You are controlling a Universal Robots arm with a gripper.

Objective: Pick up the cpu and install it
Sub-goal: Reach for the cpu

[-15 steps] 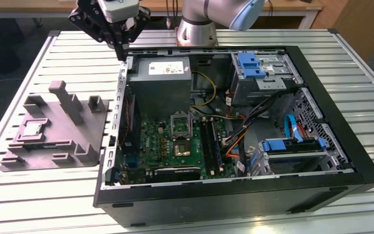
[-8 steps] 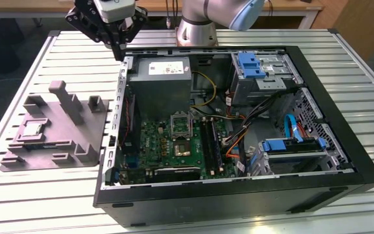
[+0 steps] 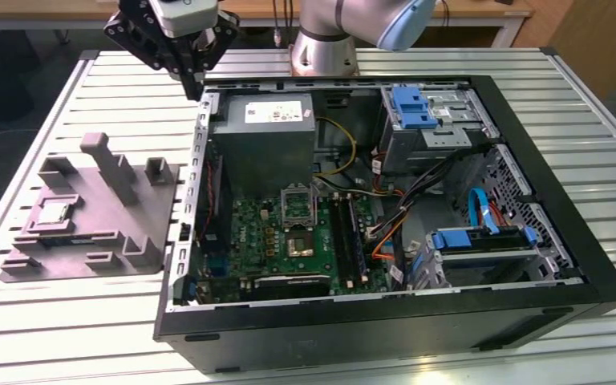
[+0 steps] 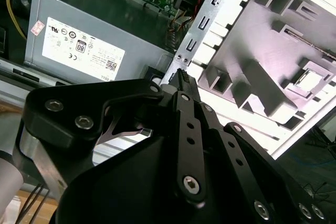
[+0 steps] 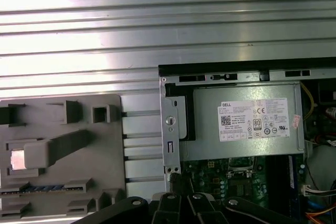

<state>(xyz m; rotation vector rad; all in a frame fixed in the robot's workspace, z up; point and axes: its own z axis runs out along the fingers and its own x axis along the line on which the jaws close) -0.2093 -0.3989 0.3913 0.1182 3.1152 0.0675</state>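
The cpu, a small silvery square chip, lies flat in a recess of the grey moulded tray on the exterior view's left. It also shows in the second wrist view as the cpu and in the first wrist view as the cpu. My gripper hangs above the far left corner of the computer case, apart from the tray and well above the chip. Its black fingers meet at their tips, shut on nothing. The dark socket sits on the green motherboard inside the case.
The open black computer case holds a grey power supply, cables, and blue drive brackets. Upright posts rise from the tray. The case and the tray stand on a slatted metal table.
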